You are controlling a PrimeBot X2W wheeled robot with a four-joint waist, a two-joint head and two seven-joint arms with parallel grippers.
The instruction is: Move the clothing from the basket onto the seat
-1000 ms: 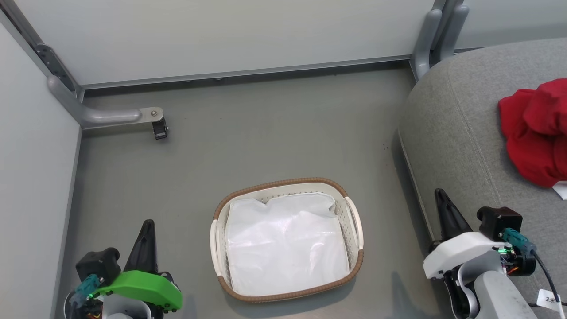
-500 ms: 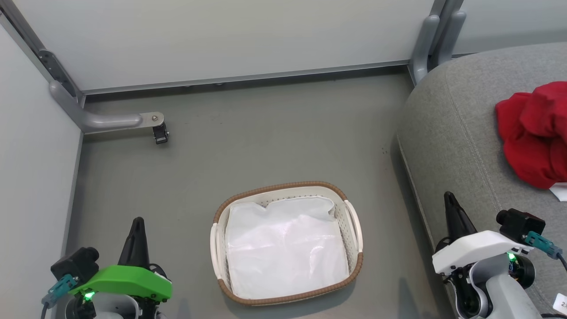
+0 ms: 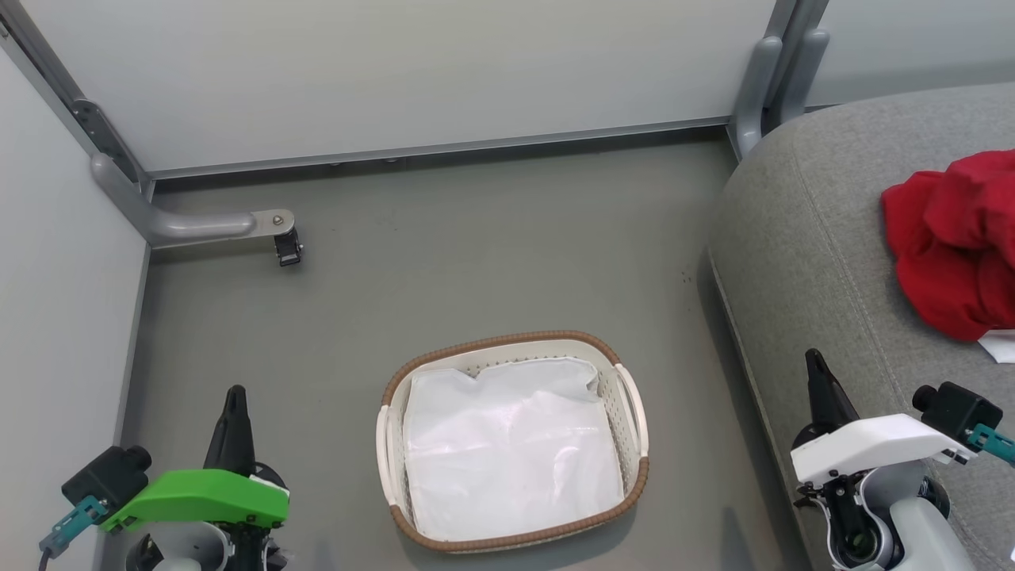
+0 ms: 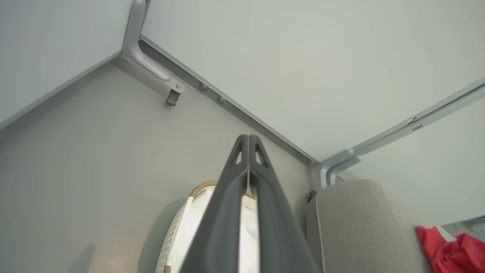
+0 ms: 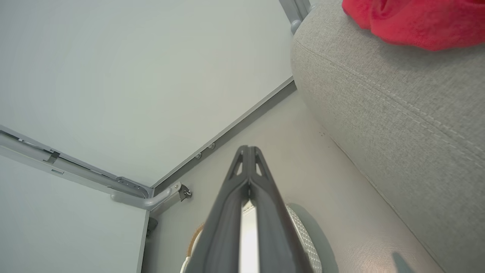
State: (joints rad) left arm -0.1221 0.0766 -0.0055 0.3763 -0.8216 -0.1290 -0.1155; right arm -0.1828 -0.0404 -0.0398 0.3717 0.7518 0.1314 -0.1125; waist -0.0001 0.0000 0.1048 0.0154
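**Position of task item.** Finds the red clothing (image 3: 947,246) heaped on the grey seat (image 3: 801,262), hard against the right edge of the head view and cut off by it. Finds the basket (image 3: 507,342) on the floor (image 3: 444,262) between the two arms, holding a white liner sheet (image 3: 511,448). Sees no red fabric inside. Judges the transfer done, or all but done.

**Claws.** Records the left claw (image 3: 235,399) fully closed, fingers pressed flat together, gripping nothing, low at the left and beside the basket. Records the right claw (image 3: 817,365) likewise closed and empty, showing against the seat's near edge.

**Governing relation.** Places the clothing ahead and to the right of the right claw, well apart from it, with bare cushion between. Places the left claw on the far side of the basket from the heap. Rates the right arm clearly the nearer. Cannot fix the heap's long axis: crumpled and partly out of frame.

**Markings.** Notes a small white patch (image 3: 1001,346) touching the heap's lower edge; cannot tell hem band from tag. Reads no brand, label or writing anywhere.
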